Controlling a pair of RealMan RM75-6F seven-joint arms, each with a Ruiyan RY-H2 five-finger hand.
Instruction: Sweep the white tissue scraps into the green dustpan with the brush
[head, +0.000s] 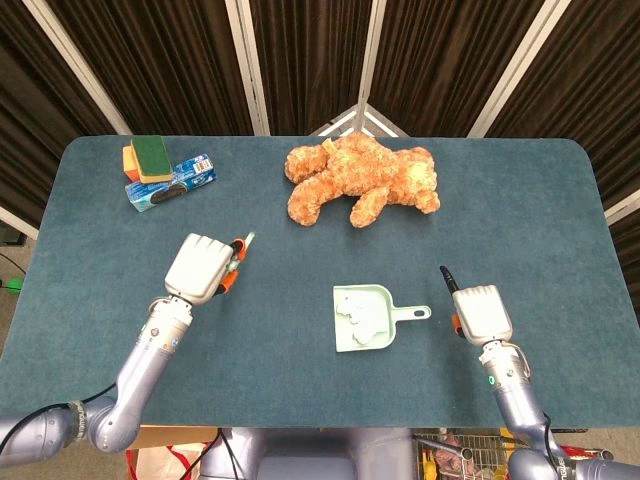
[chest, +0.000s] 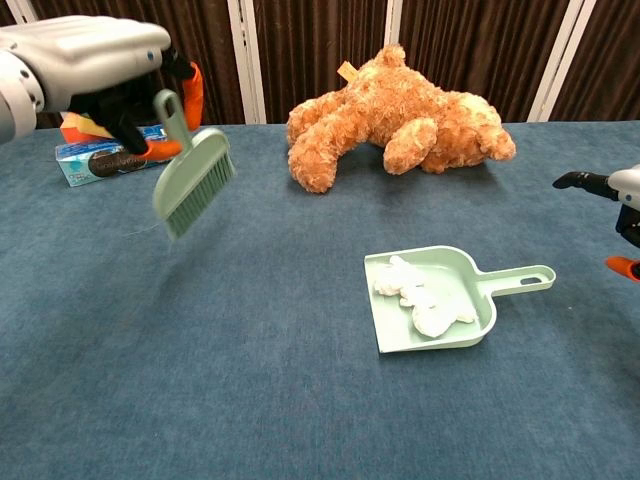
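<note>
Your green dustpan (chest: 455, 285) lies flat on the blue table, its open mouth toward the left side and its handle (head: 412, 314) pointing right, with a hanging hole at the end. The white tissue scraps (chest: 420, 300) sit clumped inside it, on the pan floor (head: 358, 314). Your brush (chest: 190, 180) is pale green, off the table well to the left of the dustpan, tilted with its bristles pointing down and its handle up.

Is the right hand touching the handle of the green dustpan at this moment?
Apart. The head view shows bare table between the right hand and the green dustpan handle.
</note>
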